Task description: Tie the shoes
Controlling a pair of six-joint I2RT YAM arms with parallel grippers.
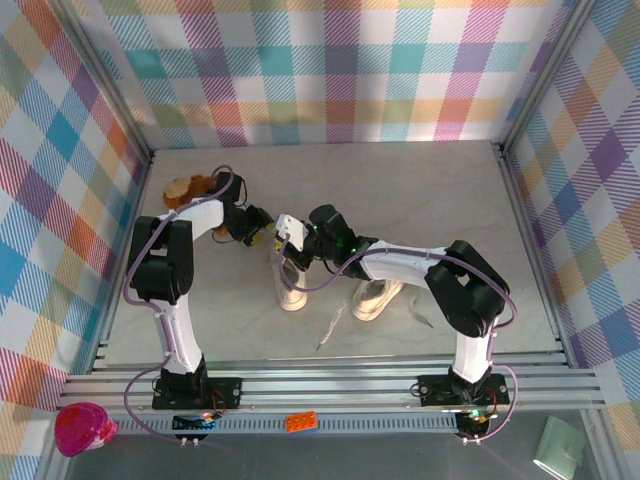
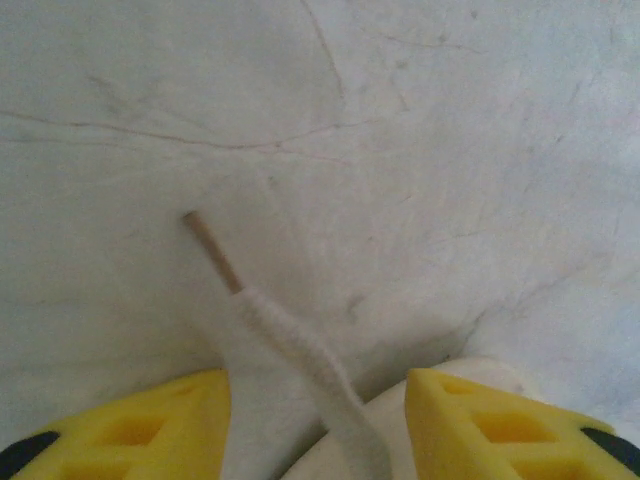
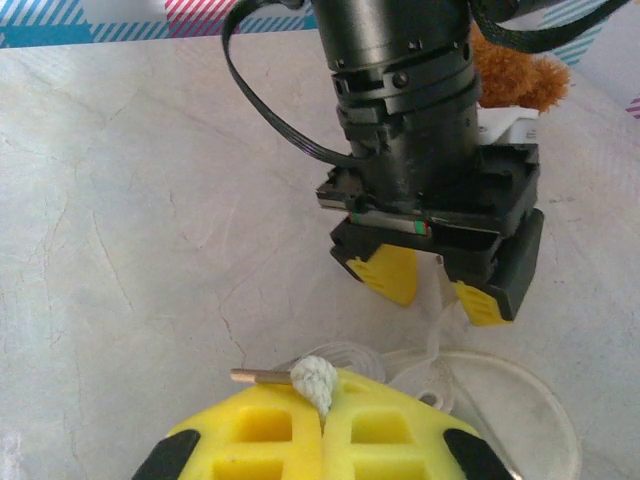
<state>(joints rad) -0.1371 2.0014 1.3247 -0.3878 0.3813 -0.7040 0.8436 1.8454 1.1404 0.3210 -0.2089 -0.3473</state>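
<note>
Two cream shoes stand near the middle of the table (image 1: 450, 220) in the top view: the left-hand shoe (image 1: 293, 292) just below where the arms meet, the second shoe (image 1: 378, 298) beside it under the right arm's forearm. Loose white laces (image 1: 330, 330) trail toward the near edge. The left gripper (image 1: 262, 238) and right gripper (image 1: 287, 252) come close together just above the left-hand shoe. From this height I cannot tell how either set of jaws stands. A brown plush toy (image 1: 190, 187) lies at the far left corner, well apart from the shoes.

From the left wrist, the left gripper (image 2: 318, 420) has its yellow fingers (image 2: 170, 420) spread. A white lace (image 2: 290, 345) runs up between them (touching neither, as far as I can see), and its tan tip (image 2: 212, 248) lies out over the bare table (image 2: 450, 150).

From the right wrist, the right gripper (image 3: 322, 405) has its yellow pads (image 3: 265, 430) pressed together, pinching a lace end (image 3: 315, 377) whose tan tip (image 3: 260, 376) pokes out sideways. Beyond it hangs the left gripper (image 3: 432, 290), fingers apart, with a thin strand running down between them. A pale rounded rim, seemingly of a shoe (image 3: 530, 420), lies just below it. The plush toy (image 3: 515, 75) shows behind the left arm.
</note>
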